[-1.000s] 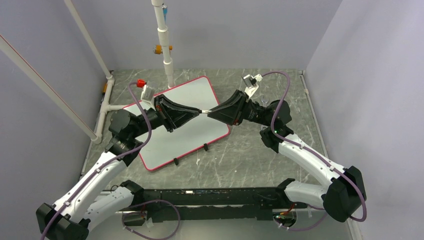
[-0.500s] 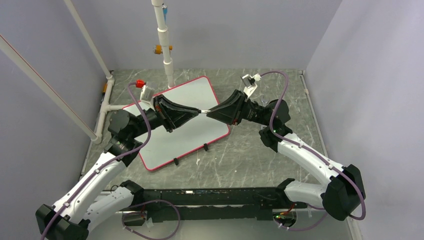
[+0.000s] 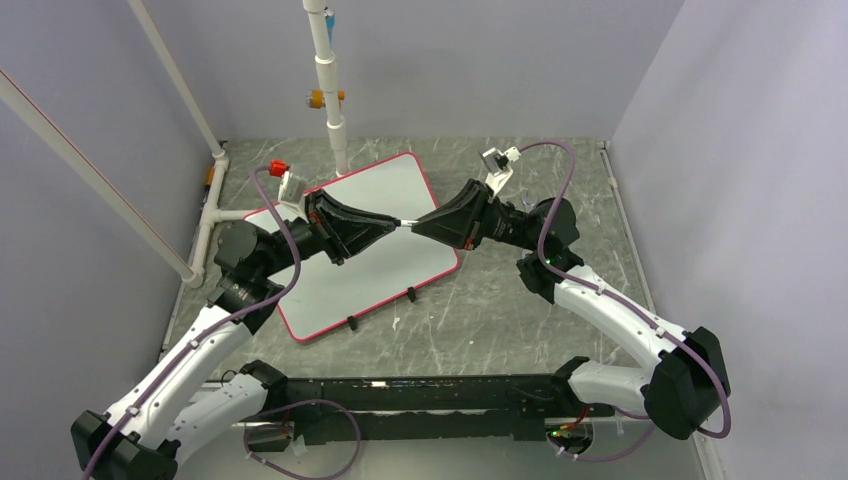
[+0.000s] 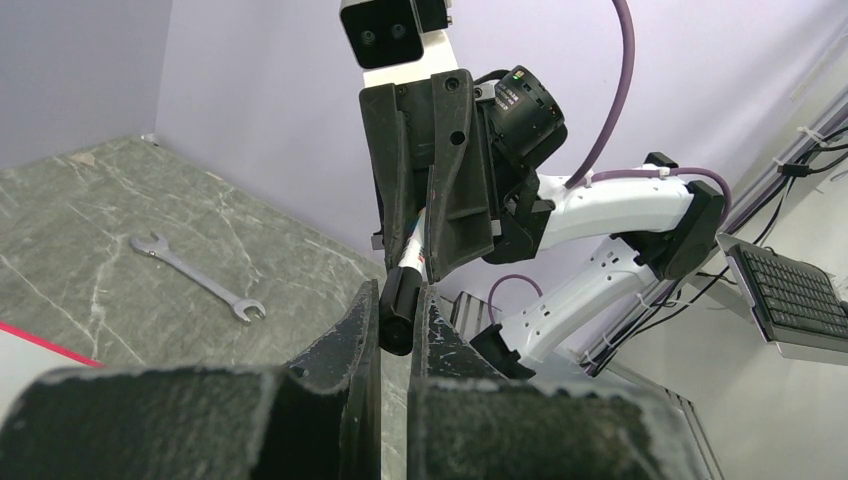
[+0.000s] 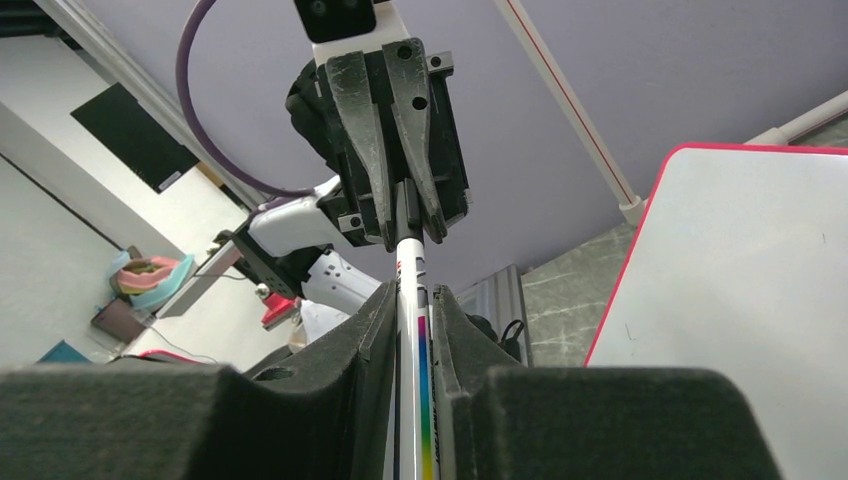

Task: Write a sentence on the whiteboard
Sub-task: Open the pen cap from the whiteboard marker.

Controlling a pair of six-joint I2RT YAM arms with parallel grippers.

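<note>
The whiteboard [image 3: 360,270], white with a thin red rim, lies flat on the grey table, and its corner also shows in the right wrist view [image 5: 760,300]. No sentence shows on the parts of the board in view. Above the board a marker [image 3: 405,224] hangs level between the two grippers, which face each other tip to tip. My left gripper [image 3: 393,225] is shut on the marker's black cap [image 4: 397,318]. My right gripper [image 3: 418,224] is closing on the white barrel [image 5: 408,330], which has a rainbow stripe.
A metal wrench [image 4: 195,275] lies on the table right of the board. Two small black clips [image 3: 410,294] sit at the board's near edge. A white pipe post [image 3: 330,90] stands behind the board, and a pipe frame [image 3: 215,190] runs along the left.
The right gripper's jaws have drawn in a little on the marker barrel and its wrist has crept slightly left. The left arm has barely moved.
</note>
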